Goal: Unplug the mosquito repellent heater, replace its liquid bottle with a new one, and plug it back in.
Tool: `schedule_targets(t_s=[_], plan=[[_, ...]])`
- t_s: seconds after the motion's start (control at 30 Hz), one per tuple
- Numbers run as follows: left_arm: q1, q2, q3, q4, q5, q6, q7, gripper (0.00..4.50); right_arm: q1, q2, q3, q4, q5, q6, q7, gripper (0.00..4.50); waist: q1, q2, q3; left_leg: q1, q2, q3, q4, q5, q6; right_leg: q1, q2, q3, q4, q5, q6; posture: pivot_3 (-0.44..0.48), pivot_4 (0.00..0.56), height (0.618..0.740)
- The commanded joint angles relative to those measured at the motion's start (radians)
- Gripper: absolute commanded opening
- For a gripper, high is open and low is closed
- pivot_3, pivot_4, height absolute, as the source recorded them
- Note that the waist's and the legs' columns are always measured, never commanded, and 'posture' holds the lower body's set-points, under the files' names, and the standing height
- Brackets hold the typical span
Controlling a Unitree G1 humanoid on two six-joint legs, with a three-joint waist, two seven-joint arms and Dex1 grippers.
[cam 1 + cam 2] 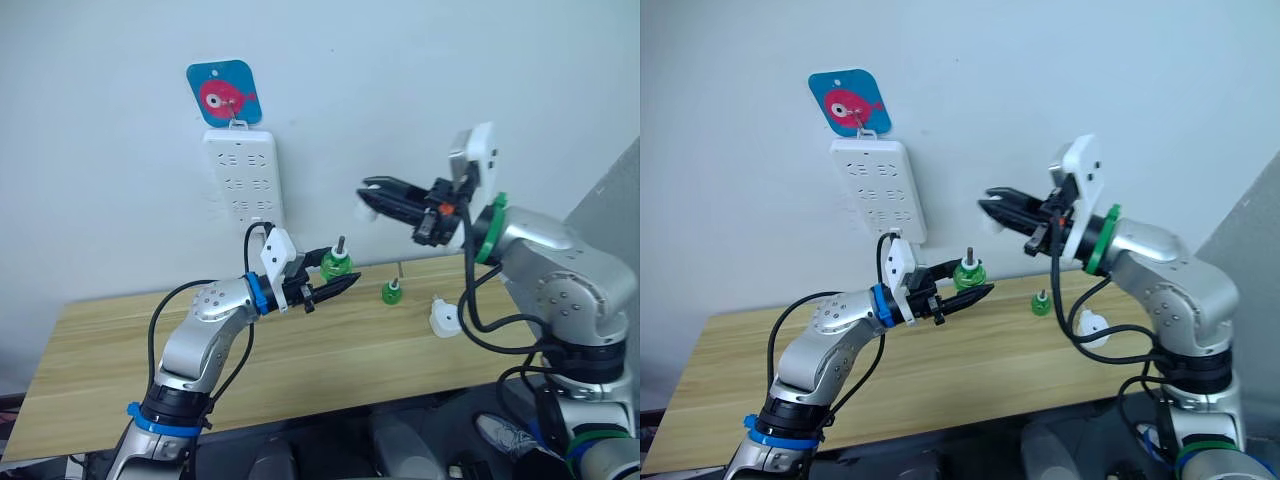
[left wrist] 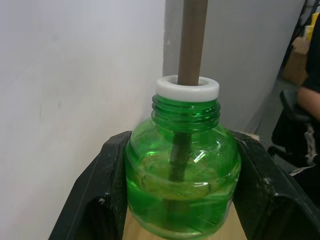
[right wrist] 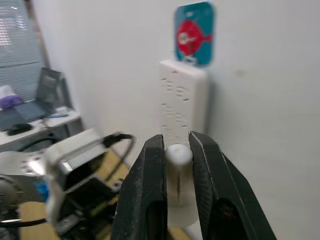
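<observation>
Left gripper [image 1: 333, 274] is clamped on the paler translucent green bottle [image 2: 182, 185], upright above the pale wooden table [image 1: 120, 350], brown wick bare. Right gripper [image 1: 368, 197], up at 2 o'clock from it, pinches the tiny white dome cap [image 3: 178, 152].

The small white rounded heater [image 1: 444, 318] lies on the table at 4 o'clock from the darker green wick bottle [image 1: 391, 291].

My plan: drop the cap well apart, fetch the heater, thread the wick in straight, and keep the left grip level.

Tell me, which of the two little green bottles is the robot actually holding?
The green bottle with the dark wick stick poking up, clamped in the left gripper. The other green bottle stands alone on the table, untouched.
</observation>
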Motion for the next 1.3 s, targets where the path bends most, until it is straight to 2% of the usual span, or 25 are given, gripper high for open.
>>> schedule_targets(t_s=[0.03,0.2,0.37,0.57,0.83,1.07,1.27,1.3], plan=[[0.014,0.014,0.033,0.004,0.016,-0.044,0.009,2.34,0.11,0.0,0.037,-0.033,-0.128,-0.109,-0.051,0.35,0.0,0.0,0.001,0.0,0.0,0.0,0.0,0.0,0.0,0.0,0.0,0.0,0.0,-0.002,0.003,-0.187,0.125,0.736],[0.081,0.043,0.066,0.007,0.045,-0.09,0.026,2.34,0.326,0.063,0.182,0.018,-0.375,-0.369,-0.122,0.35,-0.001,0.001,0.004,0.001,0.001,0.003,-0.003,0.0,0.0,-0.001,0.001,0.003,0.0,-0.002,0.003,-0.177,0.156,0.736],[0.162,0.081,0.091,-0.058,0.031,-0.077,0.027,2.34,0.426,0.149,0.294,0.179,-0.551,-0.596,-0.168,0.35,0.004,-0.002,0.029,0.005,0.002,0.005,-0.006,0.0,0.0,0.0,0.001,0.005,0.0,-0.003,0.002,-0.151,0.23,0.736],[0.276,0.134,0.121,-0.175,-0.021,0.001,0.007,2.34,0.431,0.246,0.316,0.459,-0.666,-0.798,-0.229,0.35,0.031,-0.002,0.067,0.006,0.003,0.007,-0.01,0.0,0.0,-0.001,0.001,0.006,0.0,-0.003,0.001,-0.126,0.264,0.736],[0.338,0.19,0.162,-0.276,-0.07,0.042,0.003,2.34,0.384,0.322,0.302,0.734,-0.718,-0.916,-0.255,0.35,0.063,-0.004,0.109,0.006,0.003,0.007,-0.011,0.0,0.0,-0.002,0.001,0.006,0.0,-0.004,0.0,-0.083,0.293,0.736],[0.369,0.217,0.18,-0.321,-0.09,0.066,0.014,2.34,0.376,0.355,0.273,0.835,-0.725,-0.966,-0.278,0.35,0.081,-0.003,0.115,0.006,0.003,0.007,-0.012,0.0,-0.001,-0.003,0.0,0.005,-0.001,-0.004,0.0,-0.065,0.285,0.736],[0.374,0.224,0.185,-0.329,-0.093,0.073,0.018,2.34,0.39,0.38,0.25,0.847,-0.708,-0.979,-0.282,0.35,0.083,-0.004,0.119,0.006,0.003,0.007,-0.012,0.0,-0.001,-0.003,0.0,0.006,-0.001,-0.004,0.0,-0.067,0.294,0.736],[0.372,0.223,0.185,-0.328,-0.092,0.074,0.019,2.34,0.394,0.383,0.247,0.845,-0.707,-0.978,-0.281,1.07,0.083,-0.003,0.119,0.006,0.003,0.007,-0.012,0.0,-0.001,-0.003,0.0,0.006,-0.001,-0.004,0.0,-0.068,0.295,0.736]])
